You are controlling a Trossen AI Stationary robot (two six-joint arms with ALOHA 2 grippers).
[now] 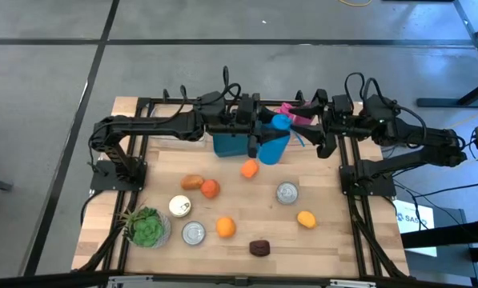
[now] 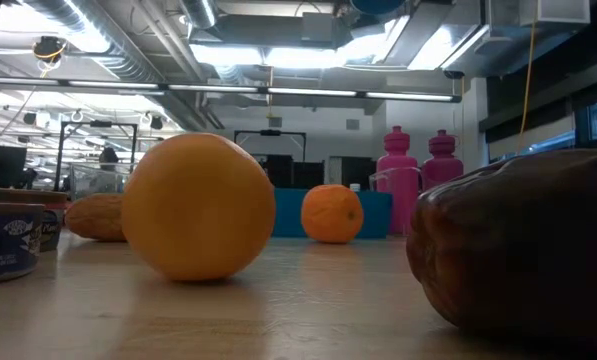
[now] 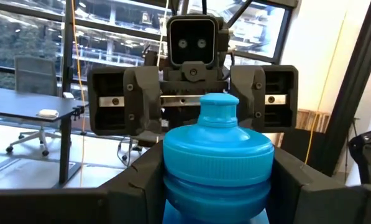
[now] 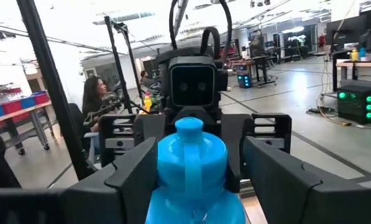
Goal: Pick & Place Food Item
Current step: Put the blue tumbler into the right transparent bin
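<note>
Two grippers meet over the far middle of the table, both around one blue bottle (image 1: 275, 138). Left gripper (image 1: 259, 138) grasps the bottle body just under the cap, fingers (image 3: 141, 180) pressed to both sides; probably steadying it for a handover or cap work. Right gripper (image 4: 191, 171) faces it from the other side, its fingers (image 4: 135, 168) flanking the bottle neck; cannot tell whether they touch or merely bracket it.

Food items lie untouched on the wooden table (image 1: 335, 240): an orange (image 1: 225, 227) near the front, a second orange piece (image 1: 249, 168) near the blue bin (image 1: 226, 145), a dark brown item (image 1: 259, 247) at the front edge.

High view alone gives the layout and potted plant (image 1: 146, 228). Low view shows neither gripper, but fruit and cans close up, the blue bin and pink bottles (image 2: 418, 165) behind. Wrist and high views show the grip.
</note>
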